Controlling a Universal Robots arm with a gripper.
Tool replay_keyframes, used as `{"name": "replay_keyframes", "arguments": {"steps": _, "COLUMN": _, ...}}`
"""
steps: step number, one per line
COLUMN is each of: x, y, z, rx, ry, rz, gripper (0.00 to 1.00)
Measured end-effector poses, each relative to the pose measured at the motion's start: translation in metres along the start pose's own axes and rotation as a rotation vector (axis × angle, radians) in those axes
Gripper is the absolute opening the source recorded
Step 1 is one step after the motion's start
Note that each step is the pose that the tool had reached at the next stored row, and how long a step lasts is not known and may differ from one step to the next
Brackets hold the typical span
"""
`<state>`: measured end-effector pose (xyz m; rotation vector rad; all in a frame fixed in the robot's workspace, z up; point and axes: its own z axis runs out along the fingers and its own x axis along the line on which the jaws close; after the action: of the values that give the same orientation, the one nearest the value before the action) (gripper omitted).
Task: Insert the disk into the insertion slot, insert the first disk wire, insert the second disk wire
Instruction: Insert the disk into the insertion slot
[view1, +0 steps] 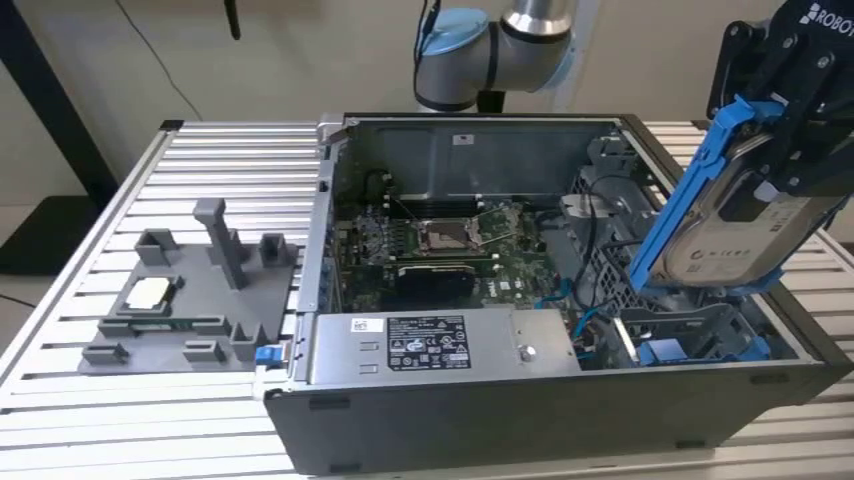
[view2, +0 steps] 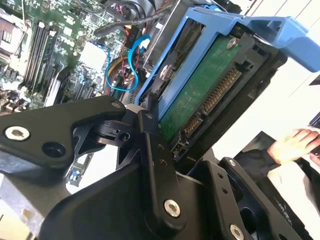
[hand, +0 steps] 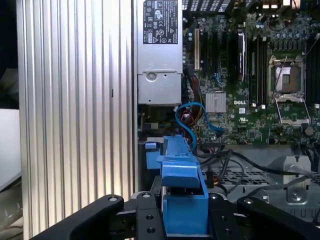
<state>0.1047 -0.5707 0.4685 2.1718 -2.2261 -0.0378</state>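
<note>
Closest to us, the black metal claw (hand: 184, 220) is clamped tight on the disk (view1: 731, 215), a flat silver slab in a bright blue plastic frame. We see the arm (view1: 514, 40) hold it tilted above the grey perforated sheet-metal slot (view1: 674, 325), not inside.

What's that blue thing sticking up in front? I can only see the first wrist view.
Observer: That's the disk in its blue frame. In the exterior view the tool holds it tilted, high over the end of the case on the exterior view's right.
Operator: Is it in its slot?
Observer: Not yet. Its lower end hangs just above the insertion slot.
Operator: Any wires on it?
Observer: None. The second wrist view shows its connector bare.
</note>
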Motion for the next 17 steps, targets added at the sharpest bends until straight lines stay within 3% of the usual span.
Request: {"name": "replay_keyframes", "arguments": {"steps": 17, "x": -0.0002, "y": -0.0073, "z": 0.0182, "rx": 0.0, "ry": 0.0, "rz": 0.0, "gripper": 0.33}}
